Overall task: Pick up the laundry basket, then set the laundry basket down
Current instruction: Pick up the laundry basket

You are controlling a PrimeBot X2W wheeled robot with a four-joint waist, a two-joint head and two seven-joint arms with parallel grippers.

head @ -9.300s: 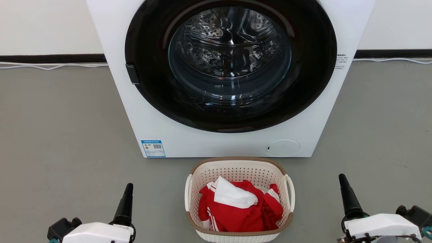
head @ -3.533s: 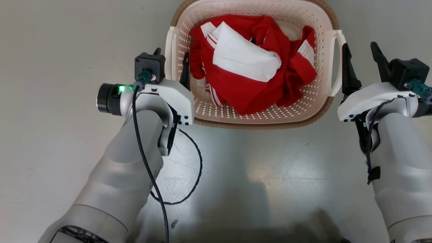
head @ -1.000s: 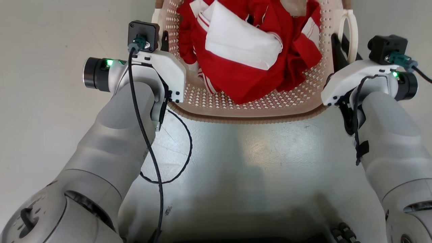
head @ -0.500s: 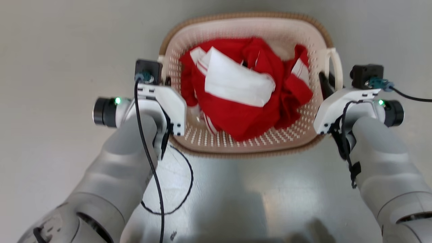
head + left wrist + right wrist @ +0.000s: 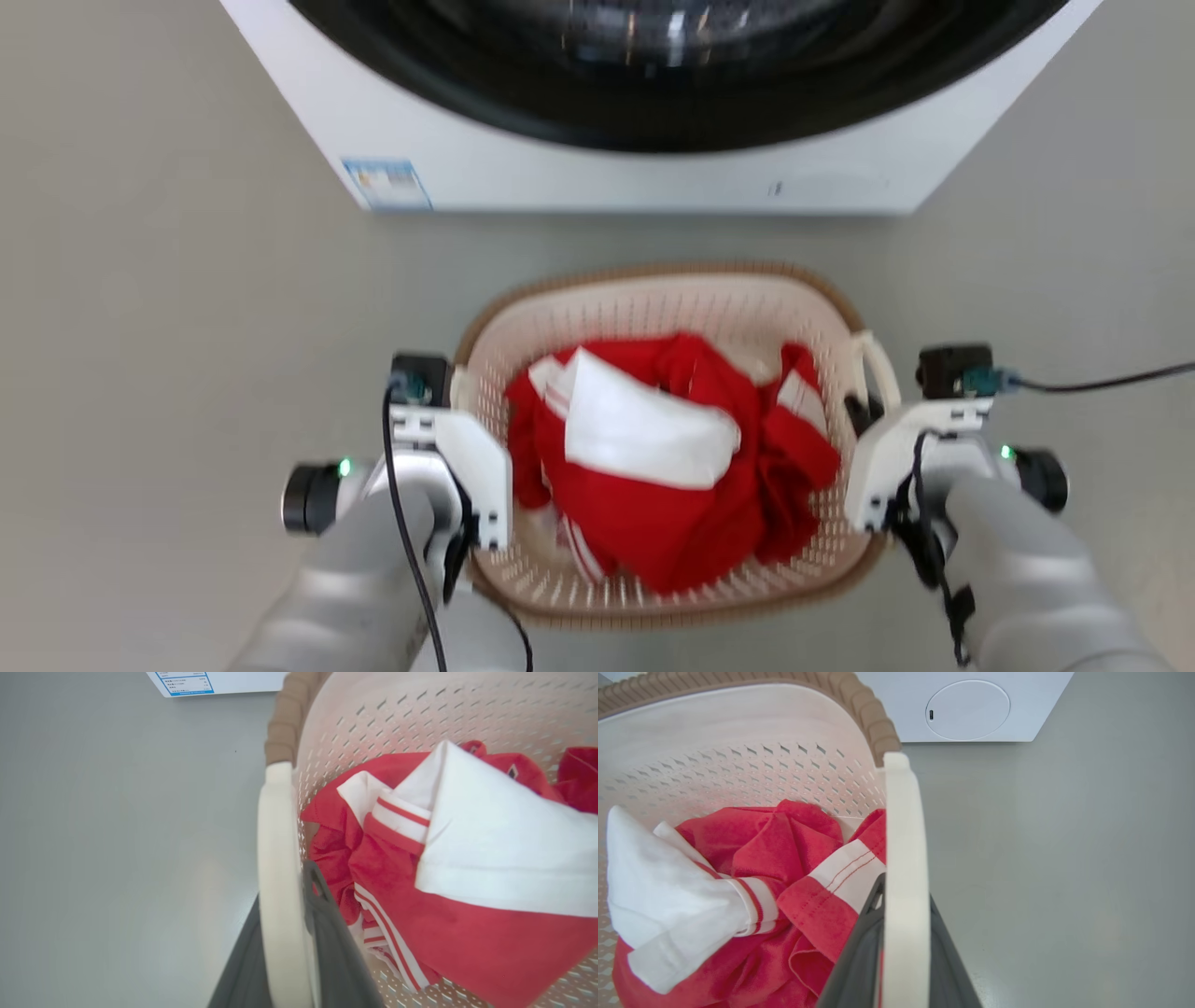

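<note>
The laundry basket [image 5: 653, 291], cream with a brown rim, hangs between my two arms and looks raised off the grey floor. Red and white clothes [image 5: 672, 467] fill it. My left gripper [image 5: 456, 390] is shut on the basket's left loop handle [image 5: 278, 868], which is pinched between the dark fingers [image 5: 329, 938]. On the other side my right gripper [image 5: 864, 413] is shut on the right loop handle [image 5: 903, 849], with a dark finger [image 5: 859, 952] on either side of it. The view is slightly blurred.
A white washing machine [image 5: 653, 182] with a dark round door [image 5: 672, 84] stands just beyond the basket, a blue label [image 5: 386, 184] at its lower left and a round cap [image 5: 968, 709] at its lower right. Grey floor [image 5: 140, 327] lies on both sides.
My right gripper, open beside the handle 3.5 s ago, has shut on it. The head camera has since swung up, bringing the washing machine into view. Both grippers keep their hold.
</note>
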